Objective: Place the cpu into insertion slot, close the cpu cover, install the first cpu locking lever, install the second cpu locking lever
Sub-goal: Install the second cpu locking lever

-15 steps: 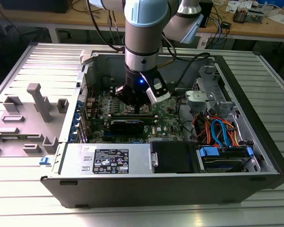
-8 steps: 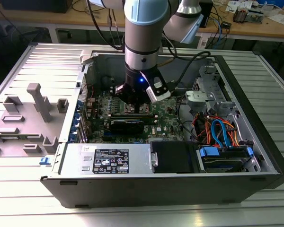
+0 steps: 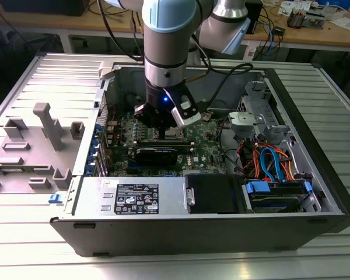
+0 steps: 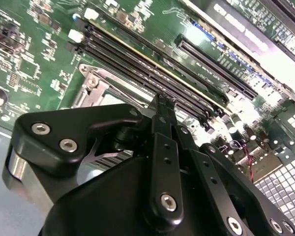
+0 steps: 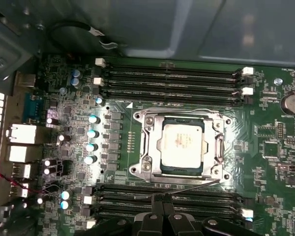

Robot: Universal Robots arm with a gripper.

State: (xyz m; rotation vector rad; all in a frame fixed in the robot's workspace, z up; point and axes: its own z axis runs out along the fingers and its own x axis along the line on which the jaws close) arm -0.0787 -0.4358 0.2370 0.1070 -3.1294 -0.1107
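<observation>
The cpu (image 5: 182, 142), a silver-grey square, lies flat in the insertion slot (image 5: 177, 170) on the green board. The cpu cover (image 5: 148, 147), a dull metal frame, lies down around it. A thin wire locking lever (image 5: 191, 188) runs slanted along one side of the socket, between it and the black memory slots. My gripper (image 5: 160, 197) is low over the board with its fingertips together at that lever's end; whether they touch it is not clear. In the second wrist view the gripper (image 4: 160, 101) is shut, just beside a corner of the cover (image 4: 91, 88). In the exterior view the gripper (image 3: 163, 129) reaches down inside the open computer case.
Long black memory slots (image 5: 172, 78) flank the socket on two sides. A black drive box (image 3: 213, 192), a silver power supply (image 3: 134, 197) and orange and blue cables (image 3: 268, 160) fill the case's near and right parts. Grey holders (image 3: 46, 125) stand on the exterior view's left.
</observation>
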